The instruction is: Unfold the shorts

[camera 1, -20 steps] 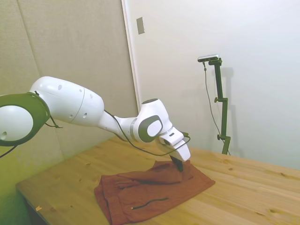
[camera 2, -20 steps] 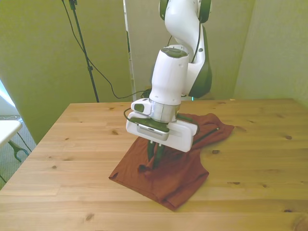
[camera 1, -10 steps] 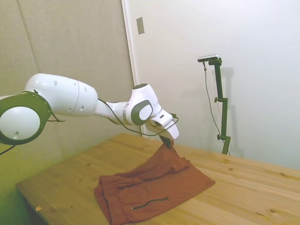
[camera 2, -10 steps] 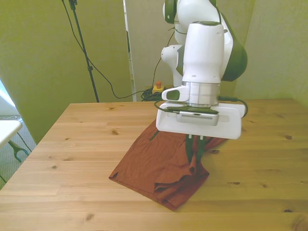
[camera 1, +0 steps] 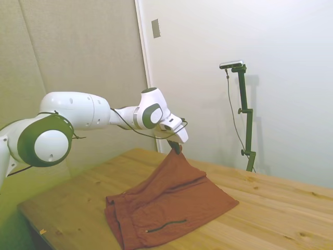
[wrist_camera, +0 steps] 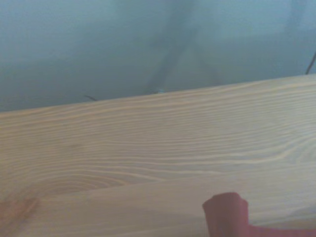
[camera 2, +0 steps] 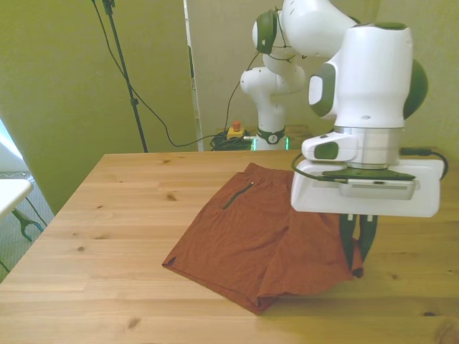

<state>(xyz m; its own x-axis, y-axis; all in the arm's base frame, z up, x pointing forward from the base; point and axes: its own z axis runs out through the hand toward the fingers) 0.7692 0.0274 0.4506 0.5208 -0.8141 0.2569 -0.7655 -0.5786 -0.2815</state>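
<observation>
The rust-brown shorts (camera 1: pixel 171 205) lie spread over the wooden table (camera 1: pixel 270 213), with a thin dark zipper line near the front. My gripper (camera 1: pixel 177 150) is shut on one corner of the fabric and holds it raised above the table, so the cloth slopes up to it like a tent. In the front view the shorts (camera 2: pixel 251 244) cover the table's middle, and the gripper (camera 2: pixel 358 259) pinches their edge at the front view's right. A small rust-brown tip of the shorts (wrist_camera: pixel 227 213) shows in the wrist view over bare wood.
The table (camera 2: pixel 107 236) is bare wood at the front view's left and along the near edge. My own white robot base (camera 2: pixel 271 107) with a small yellow and red button box (camera 2: pixel 234 131) stands on the floor behind the table.
The gripper has risen and carried the pinched corner toward the front view's right. The top layer has been pulled up, so the shorts rise higher above the table.
</observation>
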